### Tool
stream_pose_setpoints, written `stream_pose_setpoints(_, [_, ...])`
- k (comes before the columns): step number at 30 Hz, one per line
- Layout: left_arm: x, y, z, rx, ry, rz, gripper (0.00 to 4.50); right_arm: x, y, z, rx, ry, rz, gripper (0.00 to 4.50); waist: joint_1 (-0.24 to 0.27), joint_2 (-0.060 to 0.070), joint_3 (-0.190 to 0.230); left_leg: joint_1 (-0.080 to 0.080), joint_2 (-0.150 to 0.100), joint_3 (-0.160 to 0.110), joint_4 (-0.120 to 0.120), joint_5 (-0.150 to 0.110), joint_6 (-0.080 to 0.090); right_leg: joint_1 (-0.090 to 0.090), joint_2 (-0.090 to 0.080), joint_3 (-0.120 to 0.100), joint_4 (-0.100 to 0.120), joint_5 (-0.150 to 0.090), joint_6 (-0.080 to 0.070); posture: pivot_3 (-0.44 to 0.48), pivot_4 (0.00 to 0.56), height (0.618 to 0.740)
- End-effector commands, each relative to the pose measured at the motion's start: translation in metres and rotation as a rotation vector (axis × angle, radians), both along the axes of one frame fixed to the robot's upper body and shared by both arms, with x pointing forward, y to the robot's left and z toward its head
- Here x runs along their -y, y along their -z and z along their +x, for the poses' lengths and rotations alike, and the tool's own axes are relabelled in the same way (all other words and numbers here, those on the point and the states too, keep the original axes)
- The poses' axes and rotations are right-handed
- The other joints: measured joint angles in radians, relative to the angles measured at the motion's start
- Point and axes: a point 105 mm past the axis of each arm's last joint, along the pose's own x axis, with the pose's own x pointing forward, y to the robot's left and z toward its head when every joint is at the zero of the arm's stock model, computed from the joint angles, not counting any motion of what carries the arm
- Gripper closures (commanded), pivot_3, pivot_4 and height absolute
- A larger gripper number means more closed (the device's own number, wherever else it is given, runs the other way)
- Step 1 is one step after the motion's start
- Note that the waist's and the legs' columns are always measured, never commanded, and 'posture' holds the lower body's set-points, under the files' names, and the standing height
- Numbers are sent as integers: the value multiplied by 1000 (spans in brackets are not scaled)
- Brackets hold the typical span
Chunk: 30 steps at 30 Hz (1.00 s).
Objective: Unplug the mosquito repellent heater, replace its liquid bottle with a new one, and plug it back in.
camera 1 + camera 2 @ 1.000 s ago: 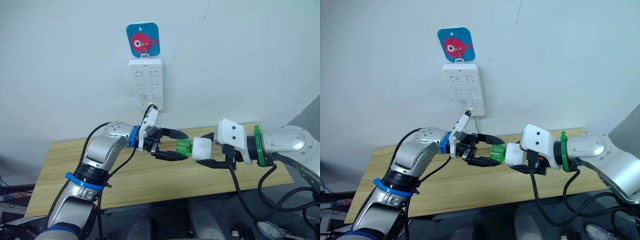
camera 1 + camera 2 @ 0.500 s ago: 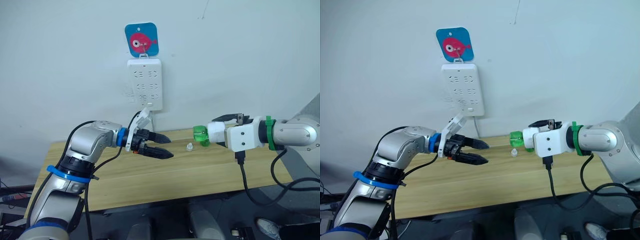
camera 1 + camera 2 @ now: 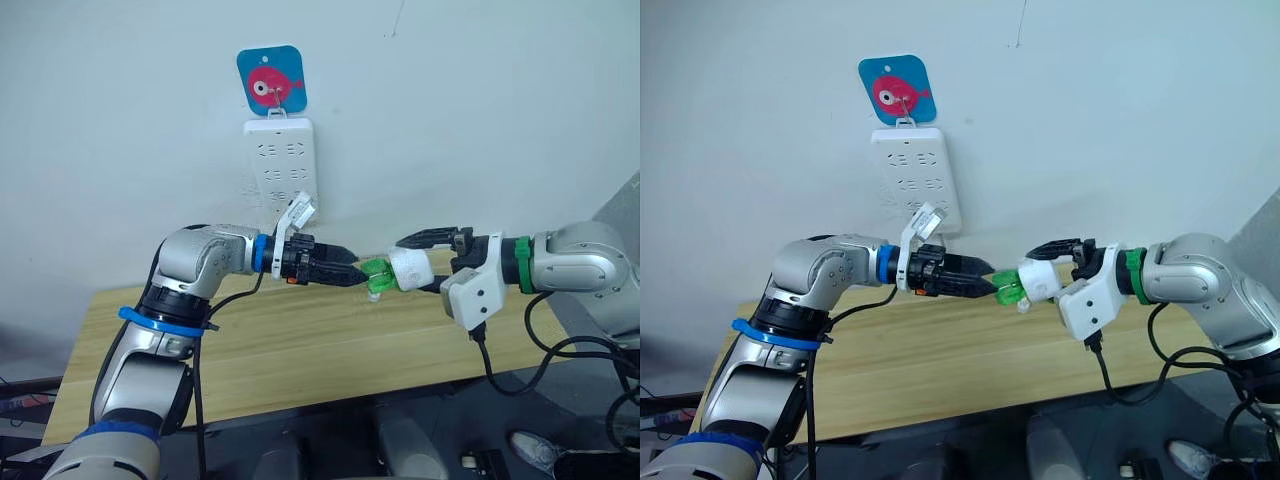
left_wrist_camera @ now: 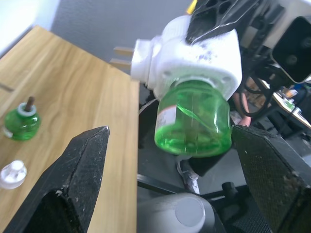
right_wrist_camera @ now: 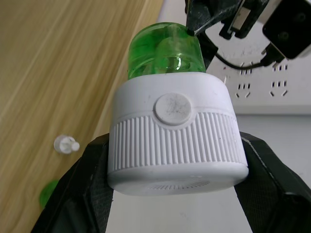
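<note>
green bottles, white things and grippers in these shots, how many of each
green liquid bottles: 2 (one in the heater, one on the table)
white heater: 1
small clear cap: 1
white socket strip: 1
grippers: 2 (left gripper, right gripper)
total: 7

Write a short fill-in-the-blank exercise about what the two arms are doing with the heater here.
The right gripper is shut on the white ____.
The bottle screwed into the heater is ____ in colour.
The left gripper has its jaws ____ around that bottle.
A second green bottle stands on the ____.

Missing words: heater; green; open; table
</note>
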Motion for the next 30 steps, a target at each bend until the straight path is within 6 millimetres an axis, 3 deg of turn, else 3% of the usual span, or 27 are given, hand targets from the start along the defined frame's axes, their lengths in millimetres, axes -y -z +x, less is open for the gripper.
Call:
stream_pose_setpoints(1, [4,-11,-9,37,89,-4,260,-6,-9,-9,32,-65,3,1521,0,0,0,0,0,0,0,0,0,0,0,0,0,0,0,-284,101,730])
stream_pose_setpoints(13, [14,-14,-21,52,212,-15,260,-12,0,-16,-16,-103,14,1521,-13,0,0,0,0,-1,0,0,0,0,0,0,0,0,0,-284,104,730])
stream_pose_setpoints(27, [18,4,-29,61,295,60,260,-17,3,-23,-38,-139,26,1521,-21,0,0,0,0,-1,0,-1,3,0,0,0,0,0,0,-285,107,730])
stream_pose_setpoints(30, [20,5,-28,51,286,62,854,-19,2,-24,-39,-147,26,1521,-21,0,0,0,0,-1,0,-2,3,0,0,0,0,0,0,-285,108,730])
